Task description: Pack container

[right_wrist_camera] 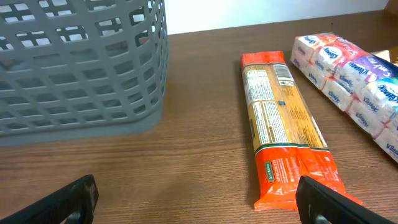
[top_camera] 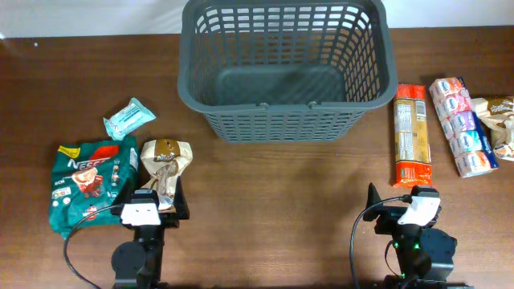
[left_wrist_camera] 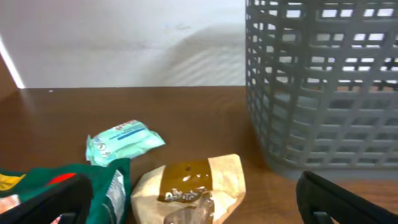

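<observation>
The dark grey lattice container [top_camera: 281, 120] stands at the back middle of the table, with nothing visible inside; it shows in the left wrist view [left_wrist_camera: 323, 87] and the right wrist view [right_wrist_camera: 74, 68]. My left gripper [top_camera: 152, 210] is open and empty, its fingers either side of a tan and brown snack bag [top_camera: 165, 164] [left_wrist_camera: 193, 186]. A green Nescafe bag [top_camera: 90, 183] and a mint wipes pack [top_camera: 128, 117] [left_wrist_camera: 124, 140] lie at the left. My right gripper [top_camera: 409, 210] is open and empty, just below an orange spaghetti pack [top_camera: 411, 135] [right_wrist_camera: 283, 124].
A multipack of tissues [top_camera: 462, 127] [right_wrist_camera: 354, 87] and a brown snack bag [top_camera: 499, 116] lie at the far right. Bare brown wood table [top_camera: 273, 209] lies between the two arms. A white wall [left_wrist_camera: 124, 37] stands behind the table.
</observation>
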{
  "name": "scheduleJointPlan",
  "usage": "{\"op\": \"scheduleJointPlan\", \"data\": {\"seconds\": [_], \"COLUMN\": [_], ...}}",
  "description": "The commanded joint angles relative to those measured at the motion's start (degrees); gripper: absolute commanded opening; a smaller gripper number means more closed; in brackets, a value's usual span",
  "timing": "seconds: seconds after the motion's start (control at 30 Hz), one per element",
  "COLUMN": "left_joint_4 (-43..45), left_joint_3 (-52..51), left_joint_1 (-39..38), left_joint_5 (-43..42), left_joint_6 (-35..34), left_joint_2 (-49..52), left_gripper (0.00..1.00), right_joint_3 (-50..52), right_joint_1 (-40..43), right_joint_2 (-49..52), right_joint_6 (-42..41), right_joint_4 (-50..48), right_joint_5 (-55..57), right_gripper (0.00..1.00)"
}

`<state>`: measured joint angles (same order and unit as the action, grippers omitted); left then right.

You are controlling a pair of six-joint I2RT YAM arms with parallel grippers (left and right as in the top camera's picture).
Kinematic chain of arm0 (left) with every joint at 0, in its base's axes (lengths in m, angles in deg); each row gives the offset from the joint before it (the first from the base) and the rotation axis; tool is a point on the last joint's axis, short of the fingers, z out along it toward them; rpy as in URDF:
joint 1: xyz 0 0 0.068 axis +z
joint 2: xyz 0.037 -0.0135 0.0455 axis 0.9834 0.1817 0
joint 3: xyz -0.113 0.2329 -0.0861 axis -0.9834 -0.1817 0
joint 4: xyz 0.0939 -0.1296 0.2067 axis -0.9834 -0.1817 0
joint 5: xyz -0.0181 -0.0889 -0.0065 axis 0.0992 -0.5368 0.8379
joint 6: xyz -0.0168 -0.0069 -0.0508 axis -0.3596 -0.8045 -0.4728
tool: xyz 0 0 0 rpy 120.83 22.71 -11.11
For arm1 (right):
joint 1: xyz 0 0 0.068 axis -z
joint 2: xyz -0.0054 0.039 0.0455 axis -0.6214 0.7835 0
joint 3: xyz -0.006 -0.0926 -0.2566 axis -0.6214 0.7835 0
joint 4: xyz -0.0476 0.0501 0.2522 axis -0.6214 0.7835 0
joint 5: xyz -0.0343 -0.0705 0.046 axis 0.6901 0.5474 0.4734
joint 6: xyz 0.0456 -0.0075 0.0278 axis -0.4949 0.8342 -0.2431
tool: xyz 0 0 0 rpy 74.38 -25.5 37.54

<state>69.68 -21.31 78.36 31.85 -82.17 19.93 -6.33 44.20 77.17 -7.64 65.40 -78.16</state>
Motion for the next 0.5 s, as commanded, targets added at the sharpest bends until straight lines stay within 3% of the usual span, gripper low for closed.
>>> {"op": "scheduleJointPlan", "data": {"seconds": [0.0, 0.1, 0.23, 0.33, 0.47], "left_joint_4": [-0.26, -1.79, -7.21, -14.64, -20.98], "left_joint_3": [-0.26, 1.03, 7.21, 17.14, 27.63], "left_joint_1": [-0.17, -0.17, -0.17, -0.17, -0.17], "left_joint_5": [-2.89, -6.45, -8.31, -1.92, 0.13], "left_joint_6": [-0.37, -1.07, -7.39, -6.67, -3.56], "left_joint_2": [0.09, 0.09, 0.15, 3.34, 13.31], "left_gripper": [0.99, 0.99, 0.99, 0.99, 0.99], "right_joint_3": [0.42, 0.42, 0.42, -1.14, -6.1], "right_joint_1": [-0.57, -0.57, -0.57, -0.57, -0.57], "right_joint_2": [-0.61, -0.61, -0.61, -0.61, -0.52], "right_joint_6": [-0.63, -0.63, -0.66, -0.66, -0.59], "right_joint_4": [-1.31, -1.05, -2.86, -4.39, -3.82], "right_joint_5": [-0.15, -1.42, -1.79, -3.63, -2.64], "right_gripper": [0.99, 0.99, 0.99, 0.99, 0.99]}}
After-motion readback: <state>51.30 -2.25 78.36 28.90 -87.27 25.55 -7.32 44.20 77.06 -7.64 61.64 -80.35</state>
